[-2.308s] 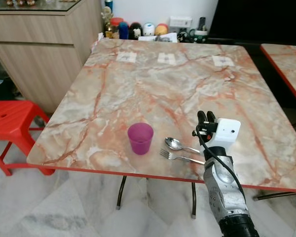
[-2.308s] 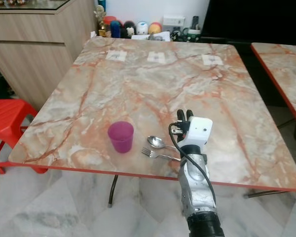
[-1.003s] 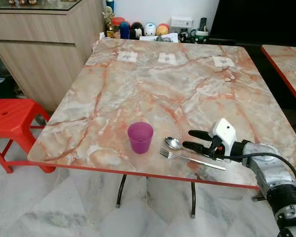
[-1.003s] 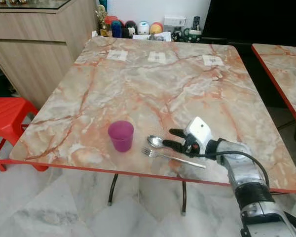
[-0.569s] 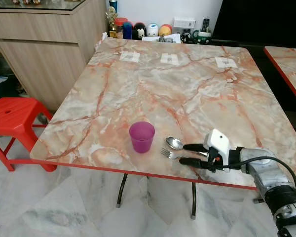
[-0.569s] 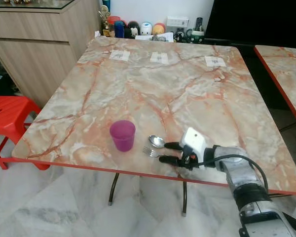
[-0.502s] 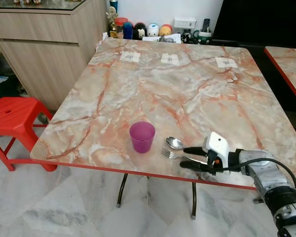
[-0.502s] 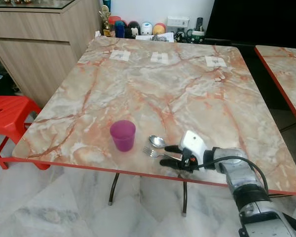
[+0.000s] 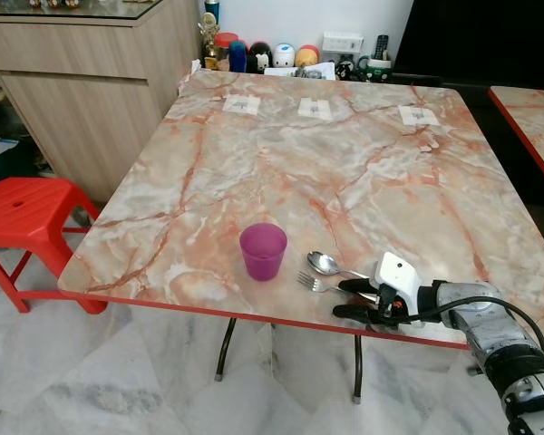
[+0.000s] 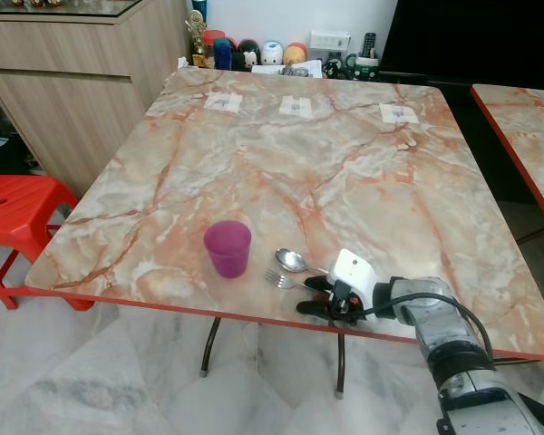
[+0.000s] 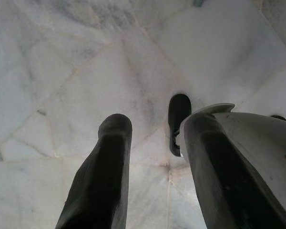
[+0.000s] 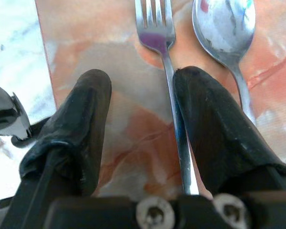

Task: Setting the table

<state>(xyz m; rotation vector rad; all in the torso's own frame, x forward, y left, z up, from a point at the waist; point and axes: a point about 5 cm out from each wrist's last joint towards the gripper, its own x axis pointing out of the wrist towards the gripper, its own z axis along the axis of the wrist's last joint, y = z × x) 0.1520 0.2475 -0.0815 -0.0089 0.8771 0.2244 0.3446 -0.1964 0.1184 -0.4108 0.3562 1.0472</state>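
The fork lies flat on the worktop near its front edge, just right of the purple cup, with the spoon just behind it and nearly parallel. The right end effector rests low at the fork's handle end, its fingers spread apart and holding nothing. In the right wrist view the handle runs along the inner face of one finger while the other finger stands off to the side over bare marble near the worktop edge, so the handle sits between them but off-centre. The fork looks thin, stiff, light and smooth metal lying flush on hard stone; it will likely slip or pivot if pinched near the tines, and a flat grip from above has little to bite on. The mid-handle seems the best place to take hold, closing across its narrow sides. The spoon beside it could get nudged. The left end effector hangs idle above the floor, fingers apart.
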